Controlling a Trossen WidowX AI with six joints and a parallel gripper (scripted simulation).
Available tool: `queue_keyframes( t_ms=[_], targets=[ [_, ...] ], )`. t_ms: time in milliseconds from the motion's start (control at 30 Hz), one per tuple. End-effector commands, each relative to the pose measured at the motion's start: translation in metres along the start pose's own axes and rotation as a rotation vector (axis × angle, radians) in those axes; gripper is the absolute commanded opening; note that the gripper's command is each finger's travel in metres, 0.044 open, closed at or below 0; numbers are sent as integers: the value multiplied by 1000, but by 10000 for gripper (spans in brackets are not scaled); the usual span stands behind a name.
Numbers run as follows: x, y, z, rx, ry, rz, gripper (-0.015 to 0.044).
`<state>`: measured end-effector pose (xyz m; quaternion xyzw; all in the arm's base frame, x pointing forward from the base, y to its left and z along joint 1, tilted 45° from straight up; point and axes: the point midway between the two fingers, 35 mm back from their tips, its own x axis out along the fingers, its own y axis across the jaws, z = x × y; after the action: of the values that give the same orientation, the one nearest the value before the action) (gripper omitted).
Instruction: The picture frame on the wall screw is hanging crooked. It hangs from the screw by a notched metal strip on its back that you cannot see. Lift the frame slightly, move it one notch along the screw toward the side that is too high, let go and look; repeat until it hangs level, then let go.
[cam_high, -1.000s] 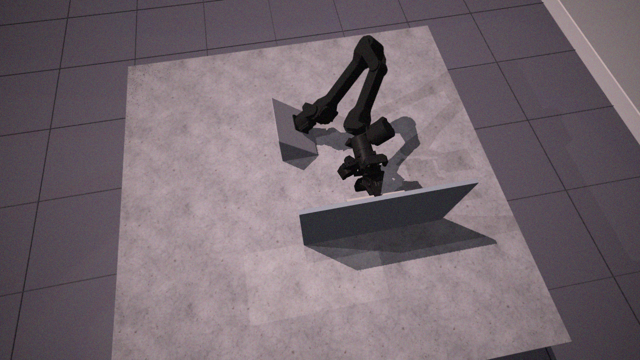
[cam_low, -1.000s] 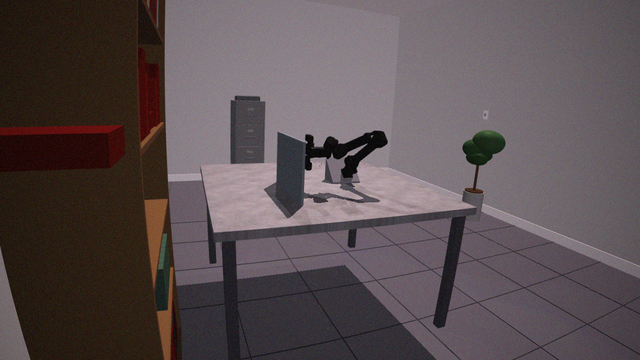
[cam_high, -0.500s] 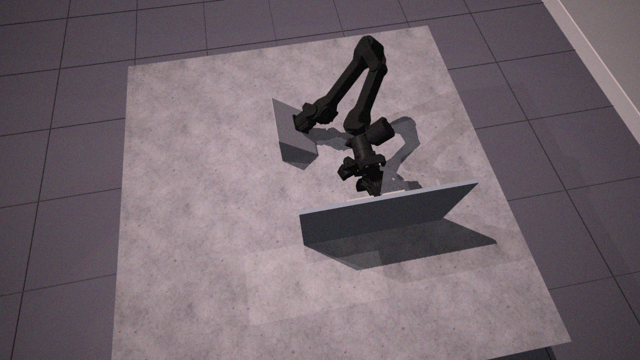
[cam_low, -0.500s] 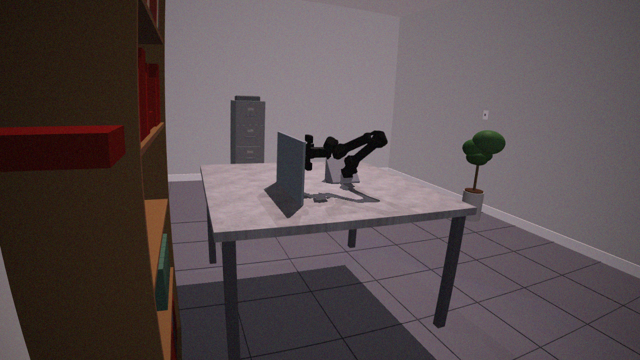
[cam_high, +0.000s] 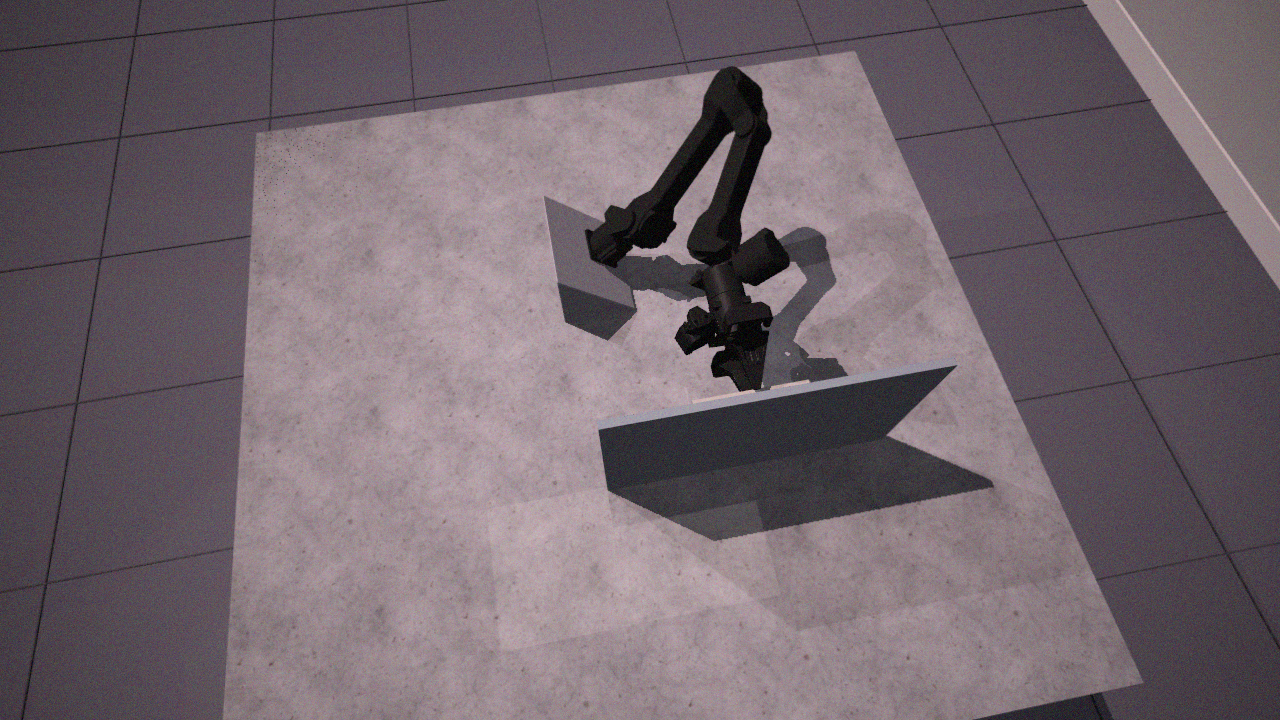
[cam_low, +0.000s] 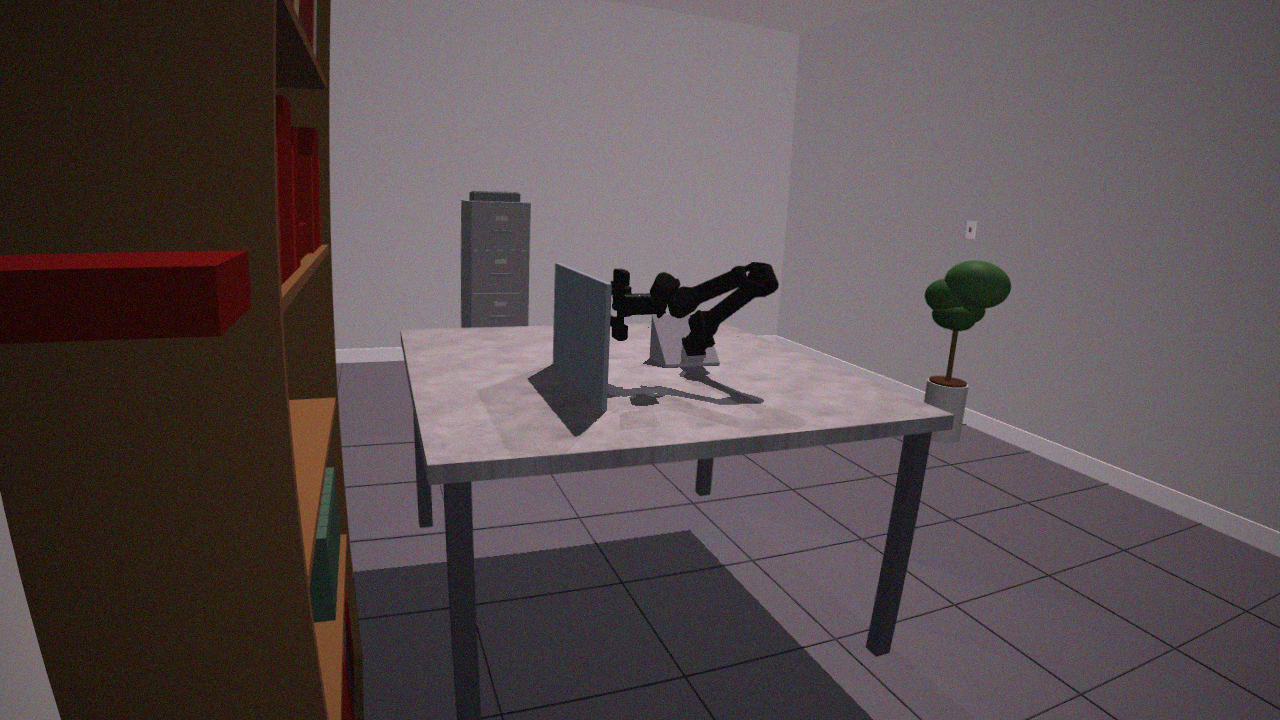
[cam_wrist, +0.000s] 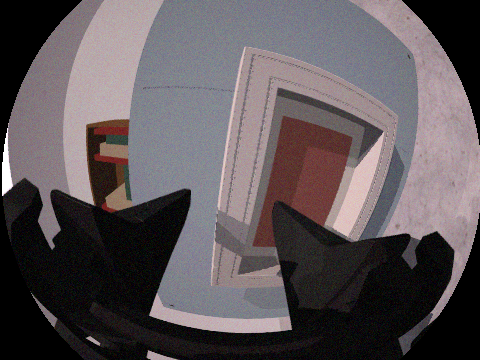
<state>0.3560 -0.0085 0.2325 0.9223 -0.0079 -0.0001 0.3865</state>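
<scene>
The picture frame (cam_wrist: 262, 65), pale with a dark red picture, hangs on the blue-grey wall panel (cam_high: 751, 438) (cam_low: 580, 340) (cam_wrist: 175, 140). The wrist view is turned sideways, with the panel's top at its left. The frame's upper rail slants against the panel's top edge; its end toward the image bottom lies nearer that edge, so the frame looks crooked. In the top view only thin pale edges of it show. My gripper (cam_wrist: 232, 203) is open, one finger on either side of the upper rail, with gaps at both tips. The screw and the notched strip are hidden.
The panel stands upright on the concrete-look table (cam_high: 402, 358) (cam_low: 787, 385). A grey wedge-shaped block (cam_high: 581, 255) (cam_low: 664, 344) stands by the arm's base. A bookshelf (cam_low: 161, 465) (cam_wrist: 92, 170) is beyond the panel.
</scene>
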Motion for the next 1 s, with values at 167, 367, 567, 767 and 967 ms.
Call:
queue_keyframes(
  t_ms=[167, 367, 567, 767, 967],
  targets=[
    [-62, 2, -4, -83, -3, 8, 260],
    [-91, -4, 2, -128, -5, 10, 260],
    [-87, 10, -2, -142, 2, 12, 260],
    [-104, 51, -3, -256, -8, 6, 260],
    [-104, 52, -3, -253, -11, 14, 260]
  ],
)
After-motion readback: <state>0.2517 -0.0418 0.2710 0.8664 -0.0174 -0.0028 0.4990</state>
